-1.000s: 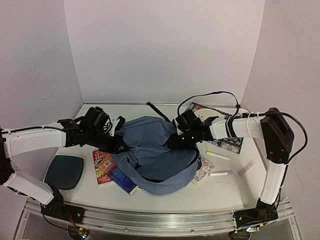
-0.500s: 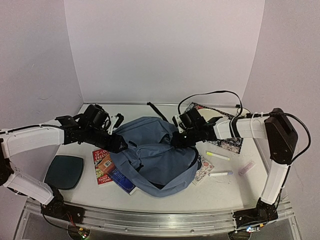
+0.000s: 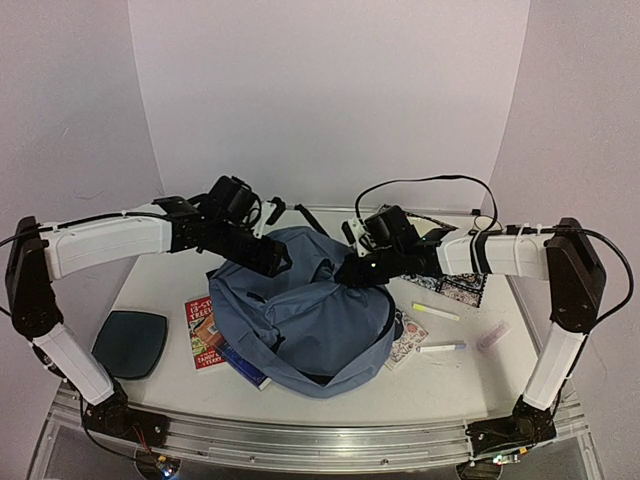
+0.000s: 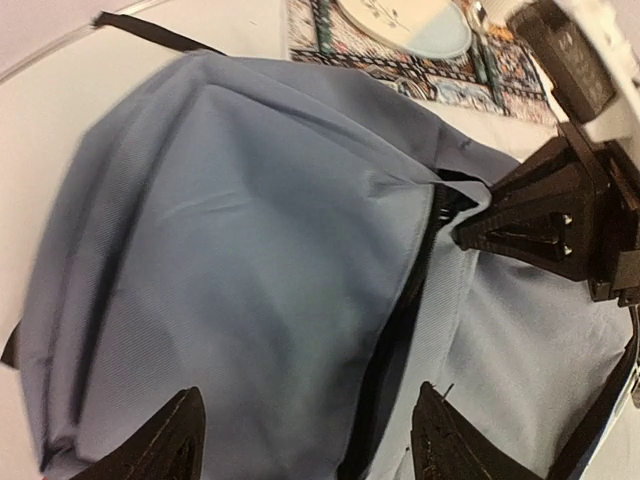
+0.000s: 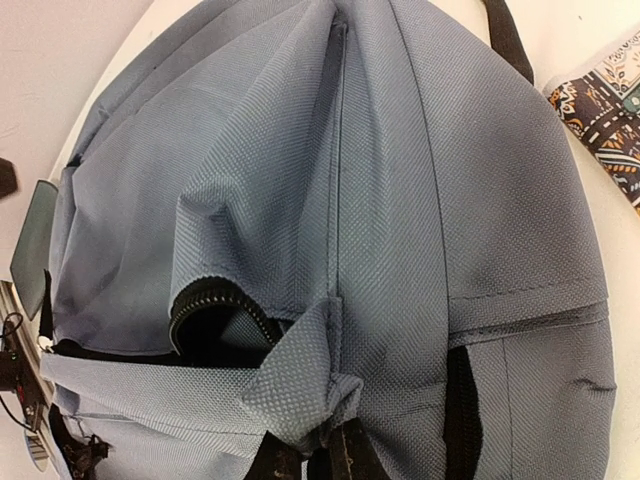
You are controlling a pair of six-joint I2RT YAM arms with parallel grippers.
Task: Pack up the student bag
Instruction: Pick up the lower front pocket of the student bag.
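The student bag point(image 3: 300, 315), a slate-blue backpack, lies slumped in the middle of the table with its black zipper point(image 5: 215, 300) partly open on a dark inside. My right gripper point(image 5: 320, 455) is shut on a bunched fold of the bag's fabric at its upper right side point(image 3: 350, 275). My left gripper point(image 4: 310, 440) hovers open just above the bag's upper left side point(image 3: 275, 262), with blue cloth point(image 4: 250, 260) and a zipper line between its fingers point(image 4: 180, 440) but nothing held. The right gripper's black fingers point(image 4: 545, 225) show in the left wrist view, pinching the cloth.
A dark teal pad point(image 3: 128, 342) lies front left. A red book point(image 3: 203, 335) and a blue book point(image 3: 245, 362) stick out from under the bag. To the right lie a patterned mat point(image 3: 455, 285), a yellow highlighter point(image 3: 435, 312), a white pen point(image 3: 440, 348), a pink eraser point(image 3: 493, 335) and a sticker card point(image 3: 405, 340).
My left gripper let go of the bag's left edge, opened and swung up and right over the bag. The right gripper stayed shut on the fabric. The bag shifted left and bunched up.
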